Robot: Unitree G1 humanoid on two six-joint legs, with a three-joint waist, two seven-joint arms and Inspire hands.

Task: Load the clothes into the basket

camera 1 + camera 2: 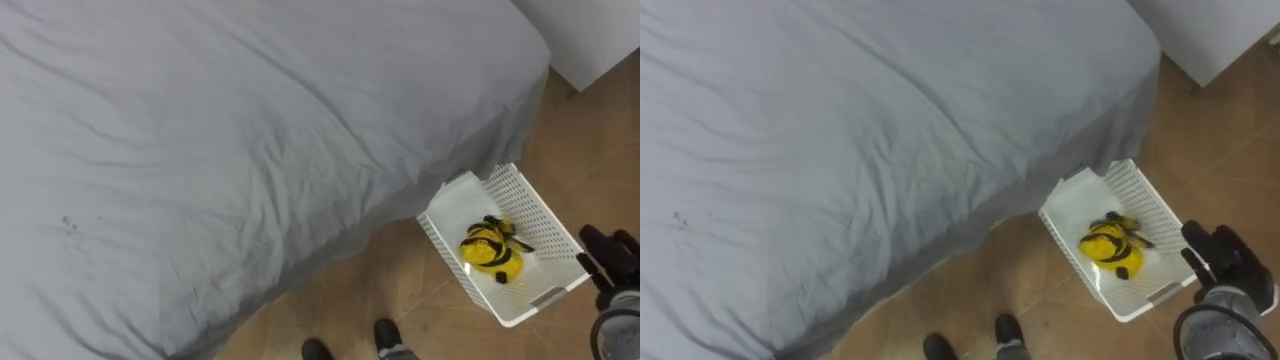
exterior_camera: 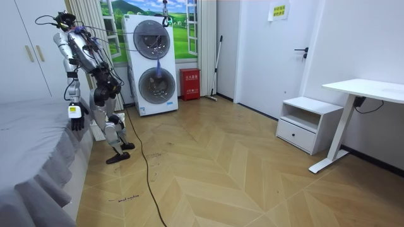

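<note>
Wood floor runs beside a big bed with a grey sheet, and we stand at the edge of that bed, bent a little toward it. On the sheet we see just wrinkles.

A white basket sits on the floor, right next to the corner of the bed. The yellow and black clothes lie bunched up inside it, near the middle. So the clothes we can see are in the right place already.

Our right robot hand hangs low on the right, just beside the far edge of the basket. Its dark fingers are loose and it holds nothing. The clothes lie to the left of this robot hand, with the basket rim between them. The long side of the basket runs slanting away from the bed, toward that robot hand. So the right robot hand is the closer one if the basket or the clothes need a touch.

Over by the bed edge in the room view, another robot hand hangs down. We think it is the left one, but it is too small to tell if it is open or closed.
</note>
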